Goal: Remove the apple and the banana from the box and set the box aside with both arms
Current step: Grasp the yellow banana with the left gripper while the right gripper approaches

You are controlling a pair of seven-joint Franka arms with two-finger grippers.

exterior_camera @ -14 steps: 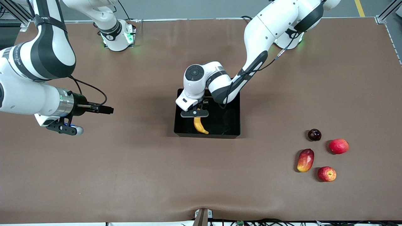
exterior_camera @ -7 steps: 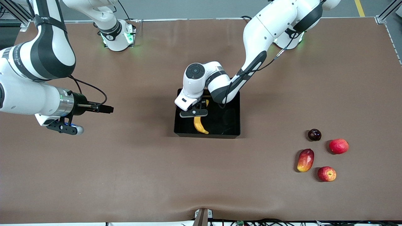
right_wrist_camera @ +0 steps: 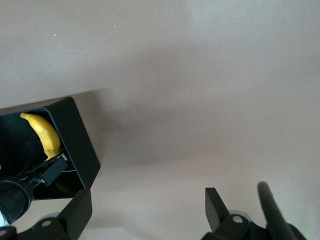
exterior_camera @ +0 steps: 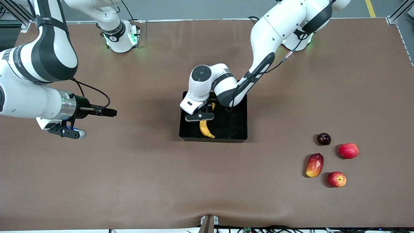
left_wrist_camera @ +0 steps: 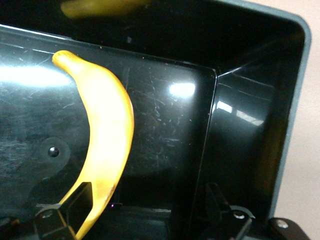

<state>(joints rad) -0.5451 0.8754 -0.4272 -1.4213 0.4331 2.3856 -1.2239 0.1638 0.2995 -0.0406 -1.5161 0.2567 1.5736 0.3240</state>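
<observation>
The yellow banana (exterior_camera: 206, 129) (left_wrist_camera: 107, 130) lies on the floor of the glossy black box (exterior_camera: 245, 124) (left_wrist_camera: 245, 125) at the middle of the table. My left gripper (exterior_camera: 200, 116) (left_wrist_camera: 150, 200) hangs open just above it inside the box, one finger over the banana's end, nothing gripped. The small red apple with yellow streaks (exterior_camera: 336, 179) sits on the table toward the left arm's end, nearer to the front camera than the box. My right gripper (exterior_camera: 66, 132) (right_wrist_camera: 148, 204) waits open over bare table at the right arm's end. The right wrist view also shows the box (right_wrist_camera: 75, 140) and banana (right_wrist_camera: 45, 135).
Beside the apple lie an oblong red-yellow mango (exterior_camera: 314, 165), a larger plain-red fruit (exterior_camera: 348, 150) and a small dark round fruit (exterior_camera: 323, 138). Brown table mat stretches between the box and both fruit group and right arm.
My left hand has shifted slightly over the box, so the banana's other tip now shows past it. The banana stays on the box floor. The right arm has not moved.
</observation>
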